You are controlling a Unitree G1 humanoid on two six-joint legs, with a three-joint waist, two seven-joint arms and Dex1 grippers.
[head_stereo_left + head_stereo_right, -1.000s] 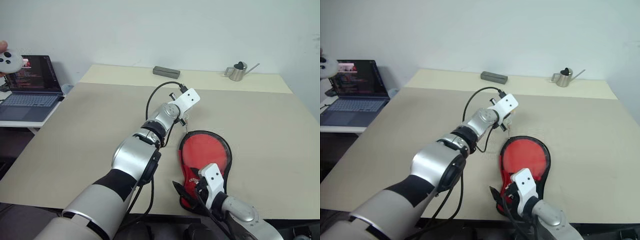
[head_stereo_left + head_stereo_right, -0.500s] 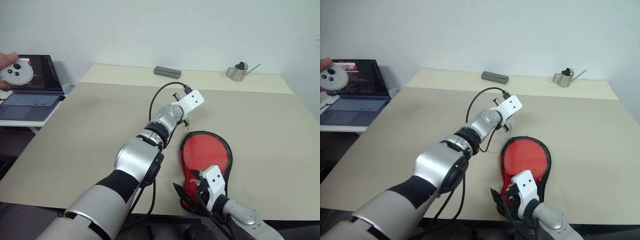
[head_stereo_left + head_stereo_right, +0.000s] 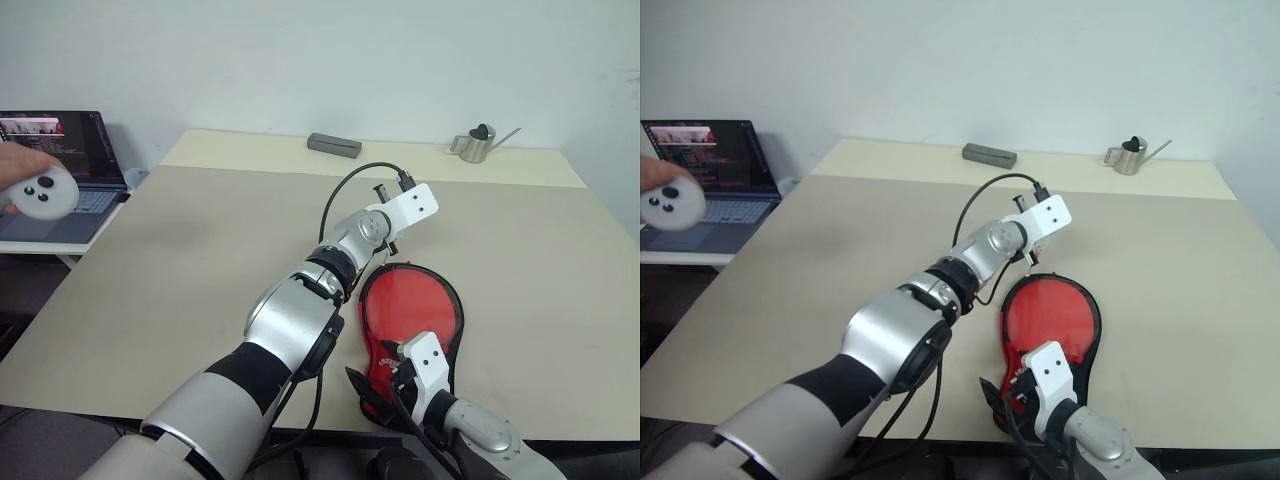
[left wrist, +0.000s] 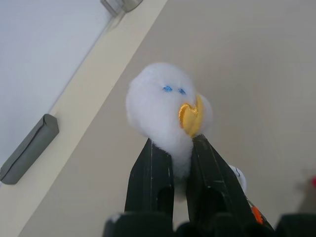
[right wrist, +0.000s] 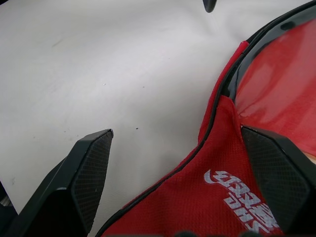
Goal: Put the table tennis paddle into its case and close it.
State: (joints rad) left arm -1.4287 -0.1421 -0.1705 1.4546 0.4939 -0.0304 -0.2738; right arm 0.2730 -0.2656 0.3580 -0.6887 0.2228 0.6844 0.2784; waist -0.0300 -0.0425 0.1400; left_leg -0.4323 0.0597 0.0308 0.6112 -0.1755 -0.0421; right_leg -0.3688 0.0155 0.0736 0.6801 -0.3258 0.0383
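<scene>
1. Table tennis paddle (image 3: 410,305): red face up, lying inside the closed, clear-windowed case (image 3: 1085,345) near the table's (image 3: 200,260) front edge.
2. Left gripper (image 4: 173,148): clenched on the white-yellow zipper charm (image 4: 168,106), held above the case's far rim.
3. Right gripper (image 5: 173,182): fingers spread wide, straddling the case's red handle end, grasping nothing.
4. Far table edge: grey block (image 3: 333,145), small metal pitcher (image 3: 475,144).
5. Side desk: laptop (image 3: 60,165).
</scene>
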